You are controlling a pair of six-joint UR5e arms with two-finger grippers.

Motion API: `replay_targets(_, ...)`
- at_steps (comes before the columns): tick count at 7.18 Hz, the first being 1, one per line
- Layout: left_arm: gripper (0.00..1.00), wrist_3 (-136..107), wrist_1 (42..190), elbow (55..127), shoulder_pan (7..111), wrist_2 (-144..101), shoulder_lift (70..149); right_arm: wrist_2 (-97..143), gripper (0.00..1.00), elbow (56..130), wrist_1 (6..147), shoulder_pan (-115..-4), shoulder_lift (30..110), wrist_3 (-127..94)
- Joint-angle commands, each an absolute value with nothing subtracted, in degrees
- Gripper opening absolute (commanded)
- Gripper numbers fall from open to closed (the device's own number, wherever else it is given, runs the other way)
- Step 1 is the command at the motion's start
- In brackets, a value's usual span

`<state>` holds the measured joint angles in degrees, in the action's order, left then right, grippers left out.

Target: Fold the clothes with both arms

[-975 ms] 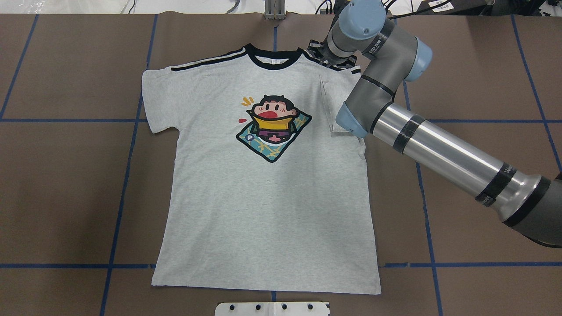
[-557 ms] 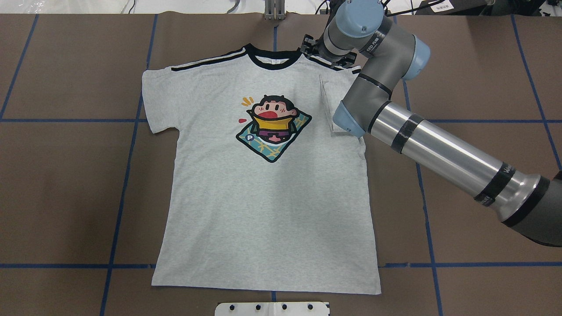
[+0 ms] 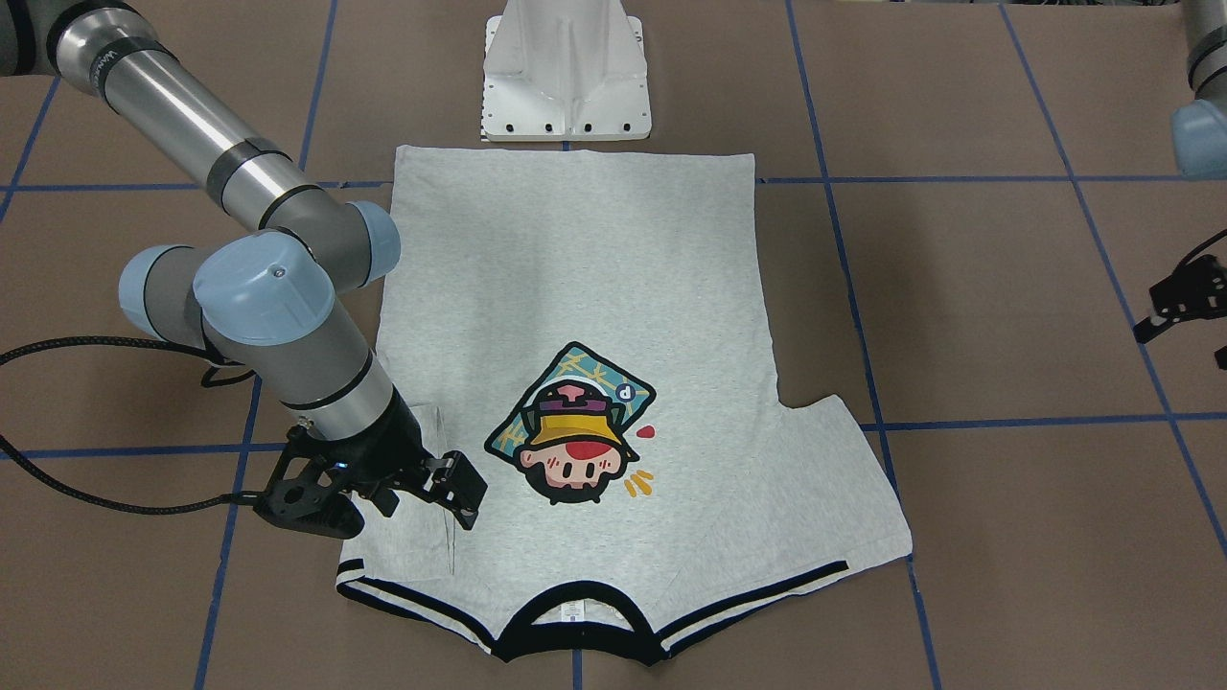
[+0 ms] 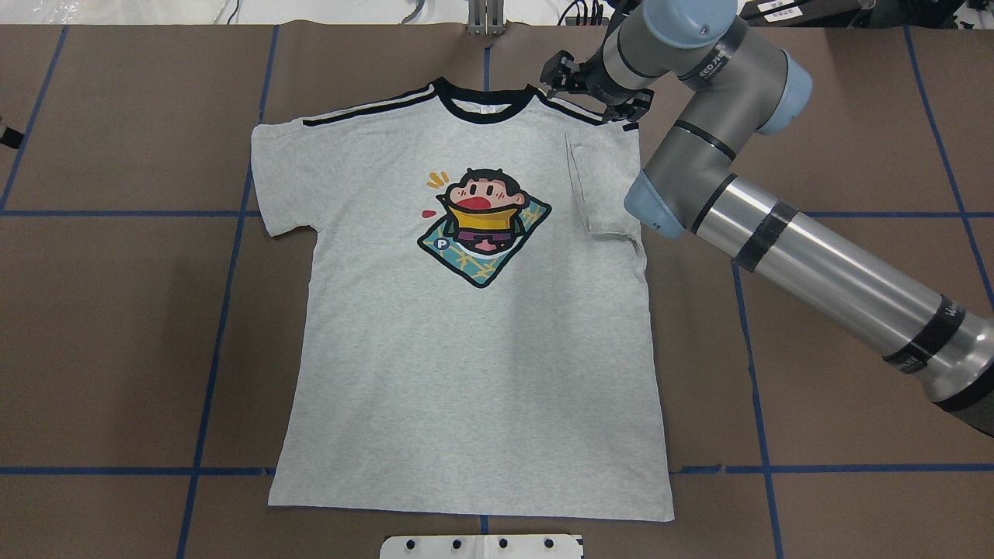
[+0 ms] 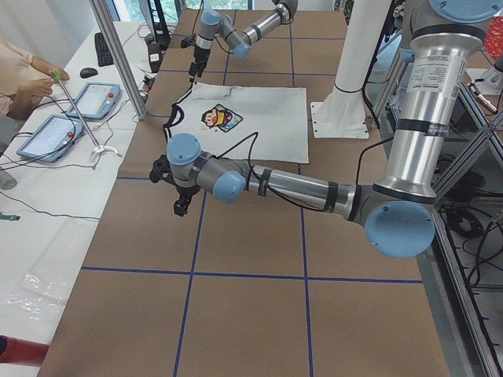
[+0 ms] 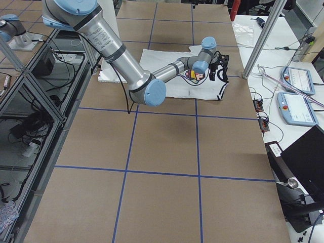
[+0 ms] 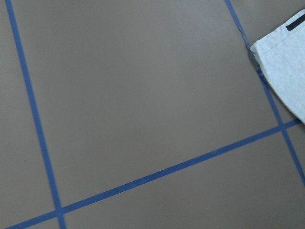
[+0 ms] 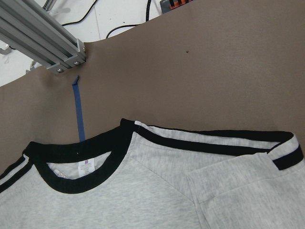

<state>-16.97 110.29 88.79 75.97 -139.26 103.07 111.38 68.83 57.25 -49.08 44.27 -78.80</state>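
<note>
The grey T-shirt (image 4: 466, 373) lies flat, print up, collar at the far edge; it also shows in the front view (image 3: 594, 259). Its sleeve on my right side (image 4: 602, 186) is folded inward onto the body. My right gripper (image 4: 594, 92) hovers over the striped right shoulder beside the collar, open and empty, seen in the front view (image 3: 427, 508) too. The right wrist view shows the collar and shoulder stripes (image 8: 152, 191). My left gripper (image 3: 1184, 297) hangs over bare table far from the shirt's left sleeve (image 7: 286, 62); it is open and empty.
The white pedestal base (image 4: 481, 546) stands at the shirt's hem. Blue tape lines (image 4: 225, 310) grid the brown table. An aluminium post (image 8: 43, 38) stands beyond the collar. An operators' side table with tablets (image 5: 90, 98) runs along the far edge.
My right arm has swung right and away from the shirt, uncovering the folded sleeve. The gripper has risen and opened near the collar. The shirt has not moved.
</note>
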Motion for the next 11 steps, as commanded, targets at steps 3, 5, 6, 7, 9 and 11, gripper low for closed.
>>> replay_targets(3, 1.00, -43.5, 141.2, 64.8, 65.3, -132.7, 116.6, 114.3, 1.00, 78.5, 57.2, -50.5, 51.9, -78.5)
replay_targets(5, 0.95, -48.5, 146.0, 56.2, 61.5, -123.8, 123.0, 114.4, 1.00, 80.2, 57.1, -50.5, 54.0, -78.5)
replay_targets(6, 0.82, -48.6, 149.0, 54.2, 61.3, -123.8, 123.7, 114.5, 1.00, 80.7, 57.0, -50.5, 54.7, -78.4)
replay_targets(7, 0.73, -48.6, 151.3, 51.4, 60.9, -123.8, 125.3, 114.4, 1.00, 80.7, 57.1, -50.5, 54.9, -78.3)
replay_targets(9, 0.63, -48.6, 153.4, 47.0, 59.2, -123.8, 128.0, 114.5, 1.00, 80.7, 57.1, -50.5, 55.4, -78.3)
replay_targets(11, 0.60, -48.6, 154.0, 45.2, 58.4, -123.4, 129.1, 114.5, 1.00, 80.4, 57.1, -50.5, 56.1, -78.0)
